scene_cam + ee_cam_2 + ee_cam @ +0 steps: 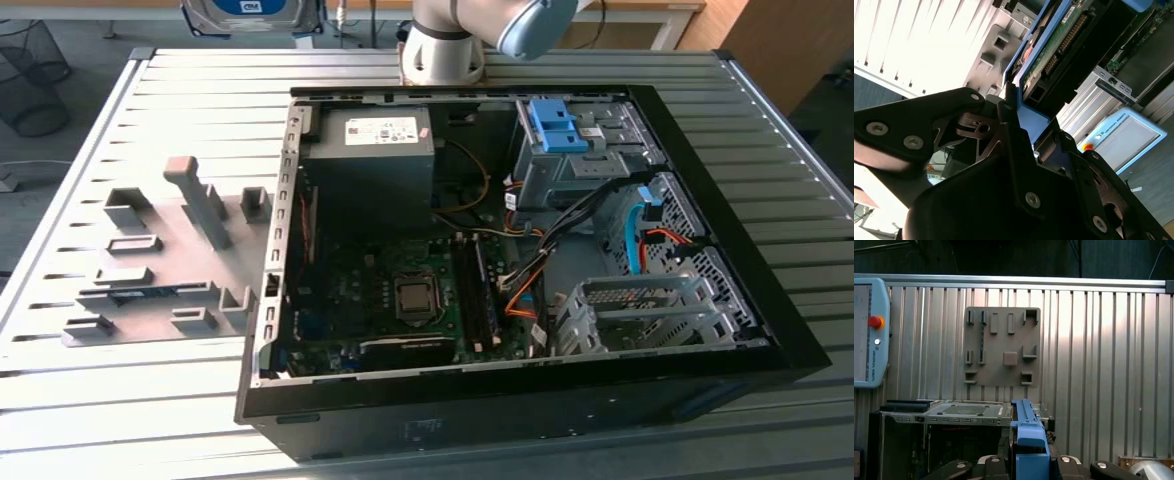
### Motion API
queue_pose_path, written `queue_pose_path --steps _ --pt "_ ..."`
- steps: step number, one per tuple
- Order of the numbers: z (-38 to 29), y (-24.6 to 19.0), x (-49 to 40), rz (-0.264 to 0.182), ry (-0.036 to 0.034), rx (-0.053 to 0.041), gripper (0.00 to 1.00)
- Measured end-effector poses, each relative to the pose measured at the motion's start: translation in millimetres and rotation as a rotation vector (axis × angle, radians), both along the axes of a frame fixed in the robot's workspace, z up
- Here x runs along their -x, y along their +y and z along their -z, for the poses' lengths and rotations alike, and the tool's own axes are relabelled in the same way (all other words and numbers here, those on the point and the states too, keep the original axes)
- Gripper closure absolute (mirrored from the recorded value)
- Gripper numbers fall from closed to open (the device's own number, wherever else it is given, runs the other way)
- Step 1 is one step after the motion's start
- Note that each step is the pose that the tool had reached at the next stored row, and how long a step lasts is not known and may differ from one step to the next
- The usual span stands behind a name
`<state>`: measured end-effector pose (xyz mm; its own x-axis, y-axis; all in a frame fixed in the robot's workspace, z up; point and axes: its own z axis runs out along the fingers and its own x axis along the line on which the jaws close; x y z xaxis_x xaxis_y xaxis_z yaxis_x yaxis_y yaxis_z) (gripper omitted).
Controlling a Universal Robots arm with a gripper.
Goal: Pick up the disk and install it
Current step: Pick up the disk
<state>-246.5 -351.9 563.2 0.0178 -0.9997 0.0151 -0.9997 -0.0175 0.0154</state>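
Clamping the disk [1054, 55] by its edges, claw [1031, 117] suspended over the slatted metal table [1094, 365].

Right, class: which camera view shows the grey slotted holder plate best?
The first wrist view: it sees the whole grey holder plate face-on, every slot plain. The exterior view shows the plate slanted, at that view's left beside the computer case. The second wrist view catches one part past the disk.

A ribbed metal table [120, 400] stands on grey floor [94, 45] (sunlight stripes its slats), with a wire wastebasket [30, 80] at the exterior view's left.
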Motion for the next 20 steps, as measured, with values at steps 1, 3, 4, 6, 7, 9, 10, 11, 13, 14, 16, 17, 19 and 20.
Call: queue_pose_path --steps 1,3,4,6,7,9,10,11,13,14,16,17,19,20 --pt "0.0 0.0 -1.1 0.000 0.0000 0.0000 0.63" --pt "0.0 0.0 -3.0 0.000 -0.0001 0.0000 0.63" --pt "0.0 0.0 -4.3 0.000 0.0000 0.0001 0.63" --pt "0.1 0.0 -6.8 0.000 -0.0001 0.0000 0.63" --pt "0.0 0.0 -8.3 0.000 -0.0001 0.0000 0.63" --pt "0.0 0.0 -11.4 0.000 0.0000 0.0000 0.63" --pt "0.0 0.0 -12.9 0.000 0.0000 0.0000 0.63" --pt "0.0 0.0 -14.5 0.000 0.0000 0.0000 0.63" --pt "0.0 0.0 -17.2 0.000 -0.0001 0.0000 0.63" --pt "0.0 0.0 -18.6 0.000 0.0000 0.0000 0.63" --pt "0.0 0.0 -21.2 0.000 -0.0001 0.0000 0.63" --pt "0.0 0.0 -22.4 0.000 0.0000 0.0000 0.63" --pt "0.0 0.0 -24.8 0.000 0.0000 0.0000 0.63" --pt "0.0 0.0 -26.0 0.000 0.0000 0.0000 0.63"
